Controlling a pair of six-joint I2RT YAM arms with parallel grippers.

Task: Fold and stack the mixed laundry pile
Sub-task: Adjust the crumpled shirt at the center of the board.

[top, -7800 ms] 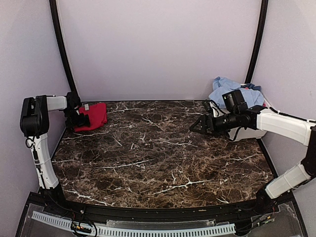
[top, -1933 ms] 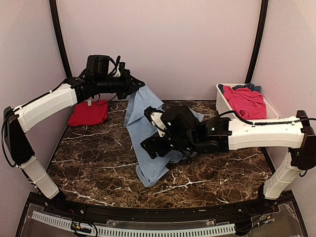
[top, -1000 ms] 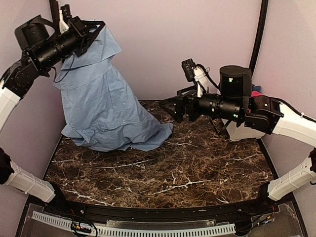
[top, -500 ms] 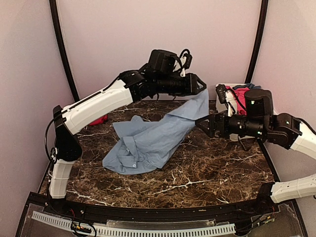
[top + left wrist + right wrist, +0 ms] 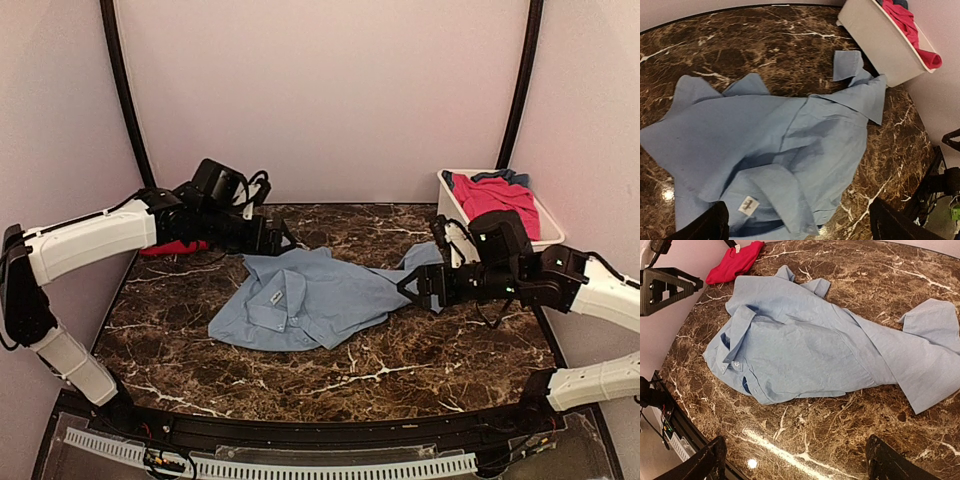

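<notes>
- L gripper point(image 5: 277, 240): fingers point(image 5: 715, 225) spread wide, nothing btwn them. Hangs over the back-left edge of the shirt; it doesn't touch the cloth.
- R gripper point(image 5: 408, 287): jaws wide apart too, empty. Sits at the shirt's right end, pointing left.
- Light-blue shirt point(image 5: 310, 305): lies rumpled but mostly spread out mid-table on the marble table point(image 5: 400, 360). Collar w/ white label point(image 5: 746, 205) is at the near-left. One flap reaches right toward the tub, and its tip lies just beside the tub wall.
- White tub point(image 5: 875, 47): back-right corner of the table. Holds a pink-red piece point(image 5: 495, 195), part of it draped over the rim. A darker blue piece point(image 5: 515, 177) lies behind it.
- Red piece point(image 5: 737, 262): flat at the table's back-left, apart from the shirt. Partly hidden behind the L arm in the top view.
</notes>
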